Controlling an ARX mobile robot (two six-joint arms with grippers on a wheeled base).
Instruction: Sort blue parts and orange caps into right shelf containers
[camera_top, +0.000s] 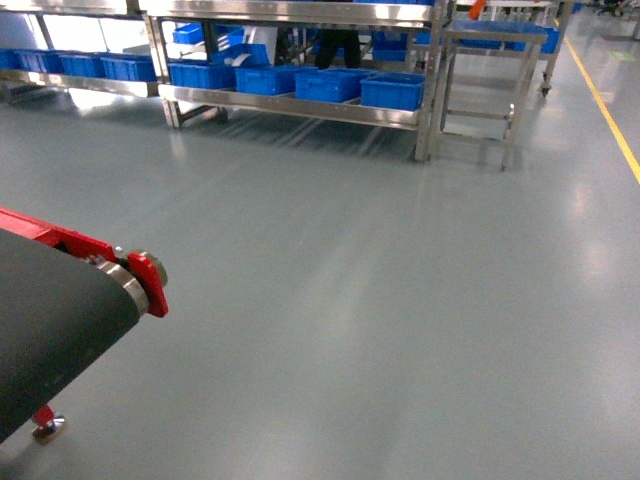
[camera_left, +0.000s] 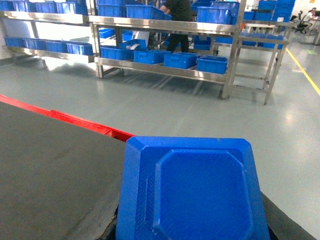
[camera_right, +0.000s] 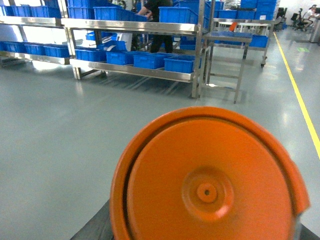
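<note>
A blue part (camera_left: 192, 192), square with cut corners, fills the lower left wrist view; my left gripper (camera_left: 192, 236) is shut on it, only dark finger edges (camera_left: 112, 231) showing beside it. An orange cap (camera_right: 207, 182), round with a small centre hole, fills the lower right wrist view, and my right gripper (camera_right: 200, 236) is shut on it, mostly hidden behind it. Blue shelf containers (camera_top: 392, 90) (camera_left: 212, 64) (camera_right: 179, 63) stand in a row on the low steel shelf far ahead. Neither gripper shows in the head view.
A black conveyor belt with a red frame (camera_top: 60, 300) (camera_left: 50, 165) lies at the lower left. Grey floor stretches to the steel racks (camera_top: 300, 105). A person (camera_top: 338, 45) stands behind the rack. A steel trolley (camera_top: 490, 80) and a yellow floor line (camera_top: 605, 100) are at the right.
</note>
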